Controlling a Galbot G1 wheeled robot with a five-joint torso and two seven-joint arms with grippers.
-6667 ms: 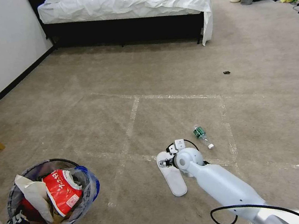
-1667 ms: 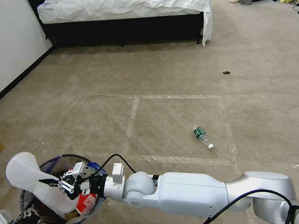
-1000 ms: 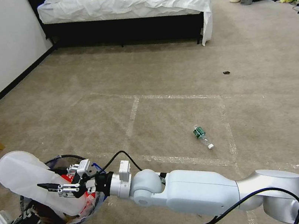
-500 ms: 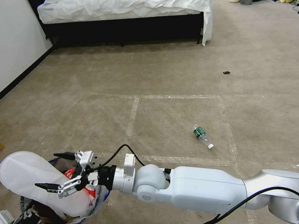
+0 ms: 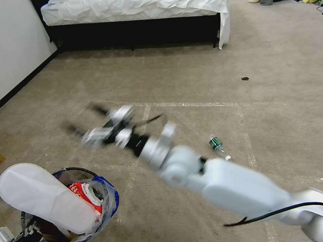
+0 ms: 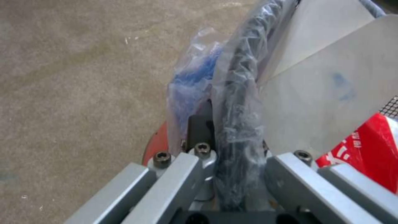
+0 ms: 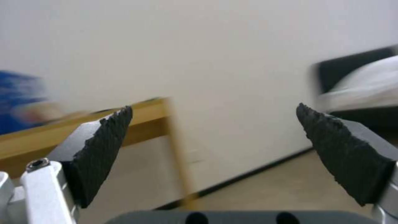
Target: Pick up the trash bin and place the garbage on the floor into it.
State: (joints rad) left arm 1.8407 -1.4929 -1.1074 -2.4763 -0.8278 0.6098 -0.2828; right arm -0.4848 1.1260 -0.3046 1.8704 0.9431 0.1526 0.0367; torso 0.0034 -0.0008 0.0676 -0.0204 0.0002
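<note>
The sole (image 5: pixel 46 203) juts far out of the bin (image 5: pixel 105 208), pinched at its rim by the left hand (image 5: pixel 23 240), and could tip out, while the right hand (image 5: pixel 85 126) gapes wide and empty.

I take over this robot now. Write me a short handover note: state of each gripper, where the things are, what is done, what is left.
Left gripper: shut on the rim of the small round dark mesh trash bin with a clear, partly blue bag, held off the carpet at the robot's left.
Right gripper: open, empty, in the air above the carpet ahead of the bin.
Done: the flat white slipper-shaped sole stands in the bin, its upper end sticking out, beside a red crumpled wrapper.
Left: the small green-labelled plastic bottle lies on the carpet, ahead and to the right.
</note>
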